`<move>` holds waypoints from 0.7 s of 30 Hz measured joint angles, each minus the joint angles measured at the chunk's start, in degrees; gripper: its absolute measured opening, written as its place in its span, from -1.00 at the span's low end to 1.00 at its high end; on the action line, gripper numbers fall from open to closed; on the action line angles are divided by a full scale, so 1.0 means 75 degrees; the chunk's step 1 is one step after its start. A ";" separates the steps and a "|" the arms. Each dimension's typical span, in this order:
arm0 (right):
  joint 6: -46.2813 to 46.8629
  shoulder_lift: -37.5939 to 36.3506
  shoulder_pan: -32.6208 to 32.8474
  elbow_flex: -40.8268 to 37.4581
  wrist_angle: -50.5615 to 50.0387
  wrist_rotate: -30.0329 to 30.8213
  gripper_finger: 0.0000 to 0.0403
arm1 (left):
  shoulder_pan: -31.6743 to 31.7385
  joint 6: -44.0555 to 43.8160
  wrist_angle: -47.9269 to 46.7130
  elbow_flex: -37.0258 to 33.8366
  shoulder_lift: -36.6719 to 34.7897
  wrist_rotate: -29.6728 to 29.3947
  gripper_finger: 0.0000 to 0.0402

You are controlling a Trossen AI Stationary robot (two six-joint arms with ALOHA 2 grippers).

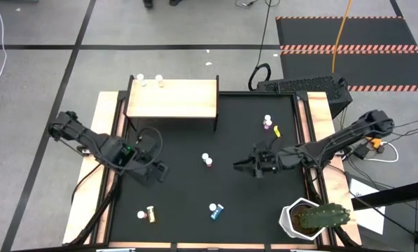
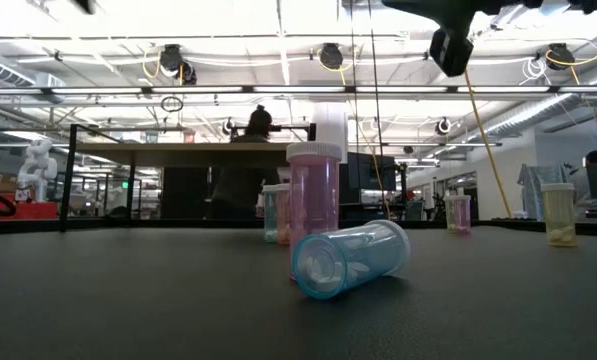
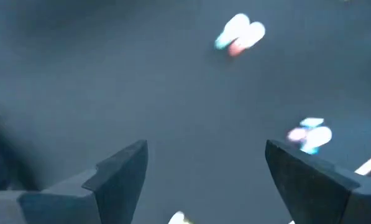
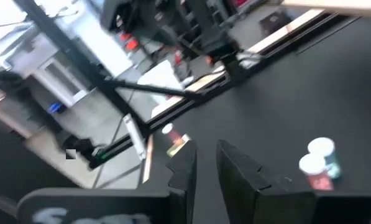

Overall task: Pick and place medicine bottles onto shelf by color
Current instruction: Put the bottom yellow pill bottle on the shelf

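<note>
Several medicine bottles (image 1: 208, 160), one shelf (image 1: 172, 99), one cactus pot (image 1: 301, 218), two robot arms (image 1: 89, 142).

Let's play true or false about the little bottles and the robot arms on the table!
1. Two bottles stand on the shelf. True.
2. The blue bottle is standing up. False: it lies on its side.
3. The right pincer holds a bottle. False: it is shut and holds nothing.
4. The left pincer is open. True.
5. The cactus pot sits on the shelf. False: it sits at the table's corner.
</note>
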 joint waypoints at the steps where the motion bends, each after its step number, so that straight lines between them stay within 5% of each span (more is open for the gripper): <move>1: -0.0011 0.0033 0.0012 0.0045 -0.0001 0.0159 -0.75 | -0.0139 -0.0251 -0.0192 -0.0051 -0.0002 0.0064 0.62; 9: -0.0186 0.0732 -0.0101 0.1045 -0.1399 0.0512 -0.79 | -0.0870 -0.1502 -0.0059 -0.0871 -0.0030 0.0110 0.62; 13: -0.0158 0.1286 -0.0130 0.1311 -0.1430 0.0530 -0.79 | -0.0922 -0.2266 0.0432 -0.1666 -0.0019 0.1007 0.62; 21: 0.0196 0.1852 -0.0311 0.1432 -0.1383 0.0060 -0.79 | -0.1180 -0.4090 0.4065 -0.3905 -0.0007 0.2648 0.62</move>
